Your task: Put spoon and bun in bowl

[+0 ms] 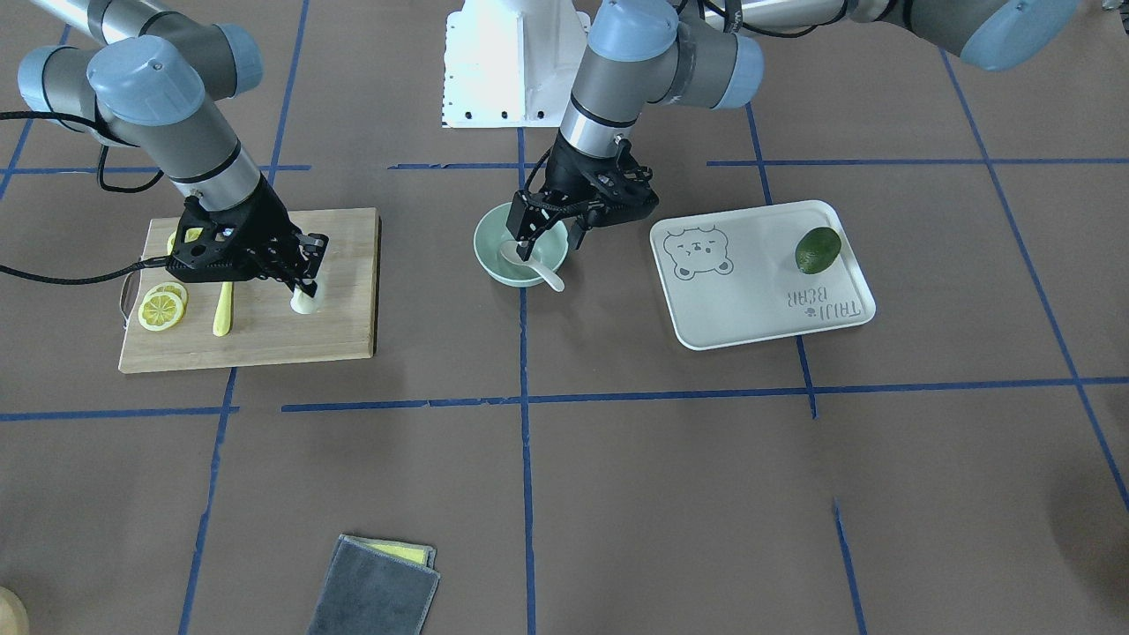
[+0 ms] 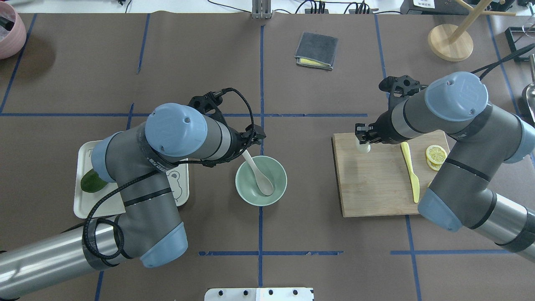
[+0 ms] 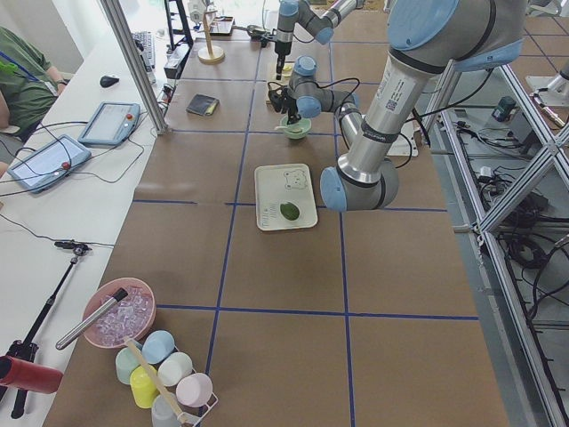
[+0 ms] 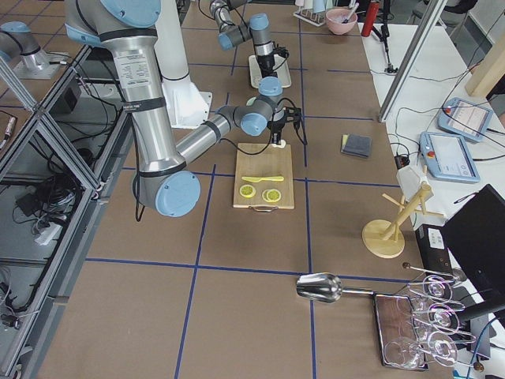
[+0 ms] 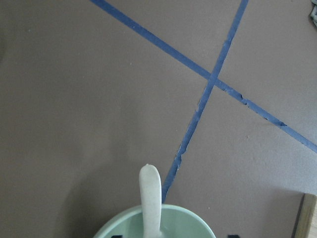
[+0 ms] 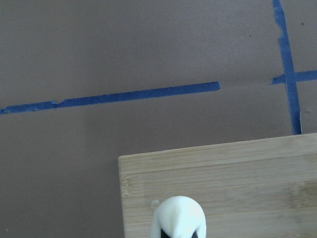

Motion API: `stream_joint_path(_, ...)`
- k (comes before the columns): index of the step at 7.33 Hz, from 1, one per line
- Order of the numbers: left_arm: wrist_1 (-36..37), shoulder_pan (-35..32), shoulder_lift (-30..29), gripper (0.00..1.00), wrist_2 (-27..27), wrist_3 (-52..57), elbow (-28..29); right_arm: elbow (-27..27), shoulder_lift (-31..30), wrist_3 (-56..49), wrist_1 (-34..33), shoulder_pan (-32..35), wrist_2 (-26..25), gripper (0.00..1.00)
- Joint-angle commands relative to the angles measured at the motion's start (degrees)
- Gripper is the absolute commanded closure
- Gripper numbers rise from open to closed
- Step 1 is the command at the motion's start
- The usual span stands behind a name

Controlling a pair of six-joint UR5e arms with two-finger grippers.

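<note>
The pale green bowl (image 1: pixel 483 242) stands at the table's middle. The cream spoon (image 1: pixel 529 265) lies in it, scoop down, with its handle leaning over the rim; it also shows in the overhead view (image 2: pixel 260 177). My left gripper (image 1: pixel 549 236) hangs just over the bowl, open, with its jaws apart on either side of the spoon handle (image 5: pixel 150 198). The white bun (image 1: pixel 304 302) is at the wooden cutting board (image 1: pixel 265 339). My right gripper (image 1: pixel 306 287) is shut on the bun (image 6: pixel 179 215), above the board's surface near its corner.
A yellow knife (image 1: pixel 223 310) and lemon slices (image 1: pixel 161 309) lie on the board behind the right gripper. A white bear-print tray (image 1: pixel 750 300) with a dark green avocado (image 1: pixel 818 250) lies beside the left arm. A folded grey cloth (image 1: pixel 375 591) lies on the far side.
</note>
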Motion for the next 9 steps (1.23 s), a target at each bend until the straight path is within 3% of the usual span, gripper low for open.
stream_joint_path(1, 9.87, -4.83, 2.5, 0.0, -0.26, 11.99, -7.65, -0.37, 4.57, 1.14, -0.06, -2.48, -0.75, 1.0)
stream_joint_path(3, 11.5, -10.54, 6.0, 0.0, -4.37, 20.63, -9.09, -0.54, 8.96, 6.74, -0.15, -6.78, -3.2, 1.0)
stream_joint_path(5, 11.32, -14.68, 9.96, 0.0, -6.23, 28.64, -10.67, -2.29, 14.32, 12.63, -0.15, -13.28, -9.86, 1.0)
stream_joint_path(7, 11.15, -17.67, 12.87, 0.0, -7.03, 35.06, -11.03, -4.93, 19.16, 13.1, -3.21, -15.15, -11.13, 1.0)
stream_joint_path(8, 11.06, -18.91, 14.19, 0.0, -7.12, 37.34, -11.38, -4.94, 19.27, 13.1, -3.23, -15.24, -11.13, 0.85)
stream_joint_path(9, 10.97, -19.79, 14.98, 0.0, -7.12, 38.5, -11.47, -5.03, 19.18, 13.19, -2.88, -15.24, -11.13, 0.17)
